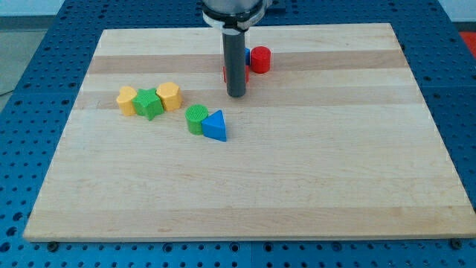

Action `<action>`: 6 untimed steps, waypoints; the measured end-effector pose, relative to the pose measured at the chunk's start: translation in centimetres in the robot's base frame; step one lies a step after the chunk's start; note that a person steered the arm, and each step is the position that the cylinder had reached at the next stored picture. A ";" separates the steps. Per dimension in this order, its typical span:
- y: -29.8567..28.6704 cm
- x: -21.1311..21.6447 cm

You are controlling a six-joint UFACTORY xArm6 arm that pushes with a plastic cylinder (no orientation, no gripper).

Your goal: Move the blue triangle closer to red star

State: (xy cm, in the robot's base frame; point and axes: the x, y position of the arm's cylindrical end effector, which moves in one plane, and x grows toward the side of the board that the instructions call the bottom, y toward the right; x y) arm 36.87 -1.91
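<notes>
A wooden board (253, 201) lies on a blue perforated counter (22, 149), its far edge toward the view's top.

Toward the board's left edge, in the upper half, three blocks sit in a touching row: a yellow heart, then a green star (149, 103), then a yellow hexagonal block (169, 97). Just to the right of that row and a little nearer the board's bottom edge sits a green cylinder (196, 118), ribbed on top. The blue triangle (215, 125) touches the cylinder's right side; it lies left of the board's centre line, roughly midway between the top and bottom edges.

Further right, near the top edge, the dark rod comes down from the arm's housing at the view's top. My tip (236, 94) rests on the board above and slightly right of the blue triangle, clearly apart from it. There are no fingers here to spread or pinch; the rod holds nothing.

Behind the rod, a red block (225, 74) shows only as slivers at the rod's left and right sides, so its shape cannot be made out. A blue block (247, 56) peeks out at the rod's right side, shape also hidden. Touching it on the right is a red cylinder (259, 59), near the top edge.
</notes>
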 end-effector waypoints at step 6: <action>-3.5 13.1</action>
